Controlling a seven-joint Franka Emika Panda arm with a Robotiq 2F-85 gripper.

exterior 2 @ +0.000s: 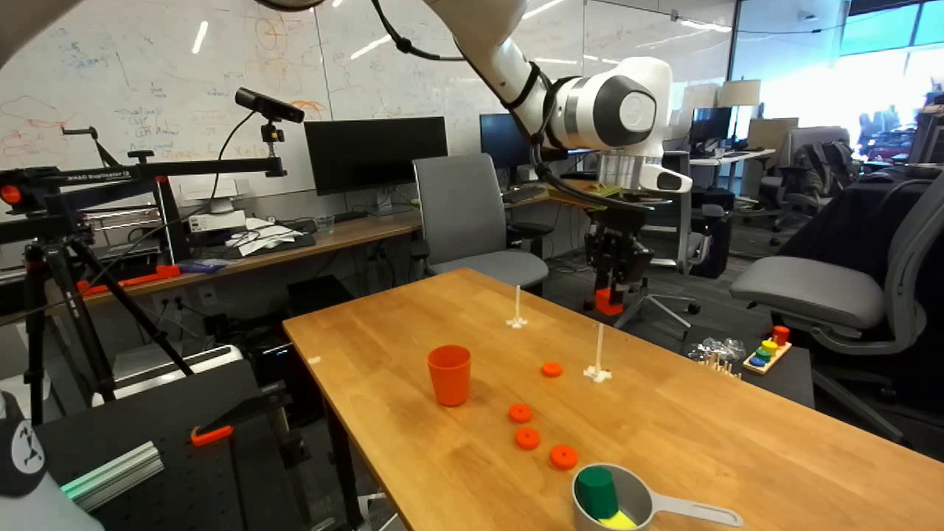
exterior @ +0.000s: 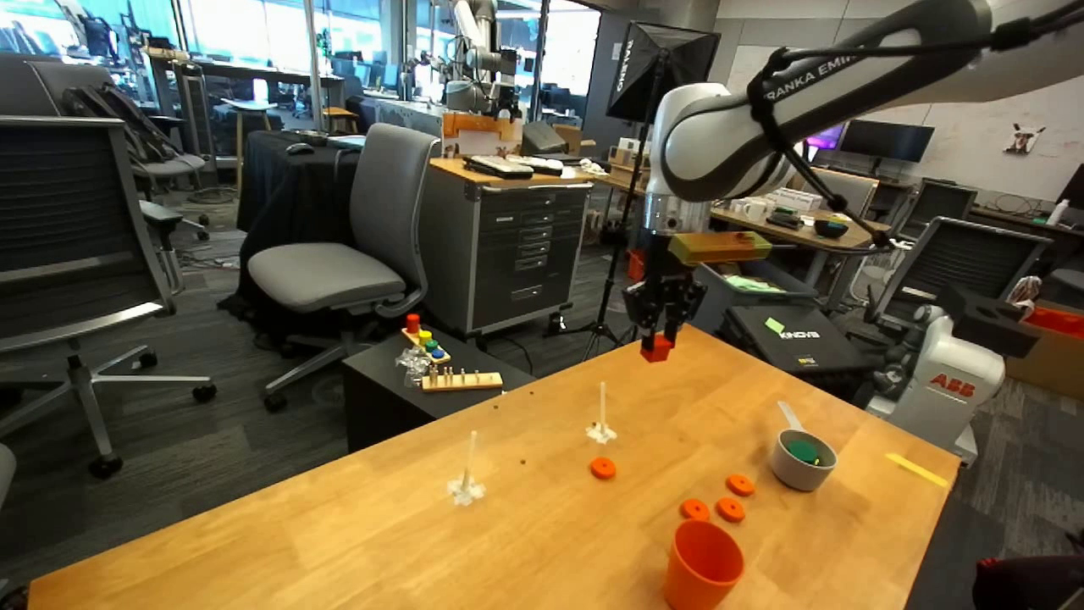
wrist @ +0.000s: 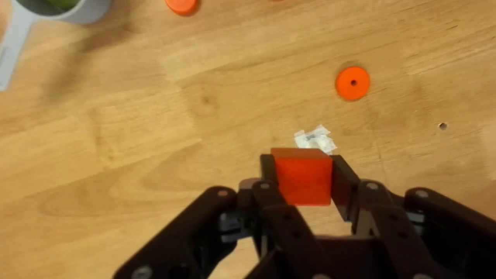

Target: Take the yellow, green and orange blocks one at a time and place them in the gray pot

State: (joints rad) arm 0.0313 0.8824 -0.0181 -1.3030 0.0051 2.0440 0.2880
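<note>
- While the Robotiq gripper (exterior: 659, 337) points down and pinches the orange-red cube (wrist: 304, 181) on two opposite faces, the cube hangs above the wooden tabletop (exterior: 381, 542), touching nothing but the gripper
- What the coming move turns on is the sideways gap: the gray long-handled pot (exterior: 790, 477) is well apart from the cube, right of the gripper and nearer the camera in an exterior view, and beyond it to the upper left in the wrist view, where the frame cuts it off
- Its handle (exterior 2: 697, 509) gives the long axis; in the wrist view it runs down and left from the bowl, off the straight line from the cube, so a direct carry should not cross it
- Inside the pot are the green block (exterior 2: 596, 493) and, low beside it, the yellow block (exterior 2: 618, 521); this looks like the last of three transfers
- The green block takes up much of the mouth, so the cube could land on it and tip out if let go too high; the yellow block's side seems the better target
- Just past the cube in the wrist view is a white tape patch (wrist: 314, 138); lowering here would risk the wooden peg (exterior: 602, 408)
</note>
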